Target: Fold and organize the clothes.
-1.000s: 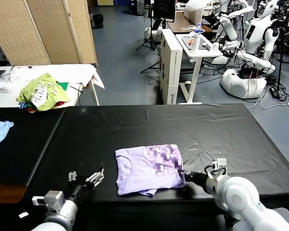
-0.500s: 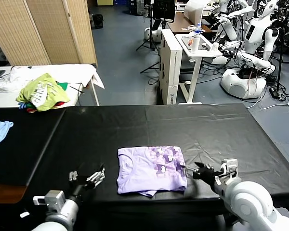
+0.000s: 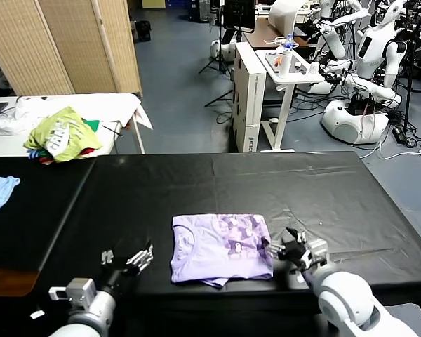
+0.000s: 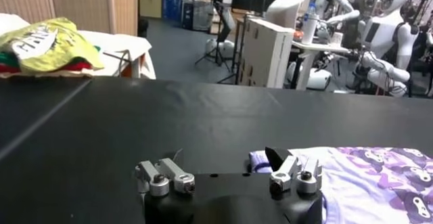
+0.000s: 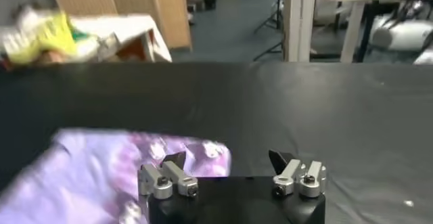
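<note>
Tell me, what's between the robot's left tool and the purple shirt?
Only bare black table covering lies between the left tool and the folded purple shirt, seen in the head view.

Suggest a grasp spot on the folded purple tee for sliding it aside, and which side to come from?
Probably the right edge of the folded T-shirt, approached low from the robot's right. That edge lies straight on the black table, and the open right gripper sits just beside it. The open left gripper stands farther off.
</note>
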Motion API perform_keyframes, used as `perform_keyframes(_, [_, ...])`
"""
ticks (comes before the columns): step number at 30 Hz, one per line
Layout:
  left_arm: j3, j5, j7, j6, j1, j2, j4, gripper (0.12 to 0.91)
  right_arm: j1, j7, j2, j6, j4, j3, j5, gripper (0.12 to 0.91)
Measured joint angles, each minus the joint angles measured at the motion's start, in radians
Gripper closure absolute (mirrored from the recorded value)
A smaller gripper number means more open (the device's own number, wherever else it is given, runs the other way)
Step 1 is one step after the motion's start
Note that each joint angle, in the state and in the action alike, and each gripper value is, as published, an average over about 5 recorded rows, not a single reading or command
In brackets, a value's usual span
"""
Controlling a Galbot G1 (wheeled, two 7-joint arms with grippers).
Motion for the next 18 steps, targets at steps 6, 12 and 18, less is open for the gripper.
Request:
perform_keyframes(6, [-0.002, -0.010, 0.000, -0.006, -0.006, 0.000, -0.007, 0.123, -0.013, 0.015, -0.008, 0.056, 0.020, 0.030, -0.044, 0.118])
perform_keyframes(12, [-0.012, -0.030, -0.006, -0.039, 0.000, 0.006, -0.032, 0.123, -0.054, -0.002, -0.013, 0.196, 0.063, 0.112, -0.013, 0.118])
perform_keyframes(18, [-0.007, -0.055, -0.036, -0.104, 0.029, 0.027, -0.044, 0.123, -0.163, -0.061, 0.025, 0.380, 0.081, 0.181, -0.101, 0.118])
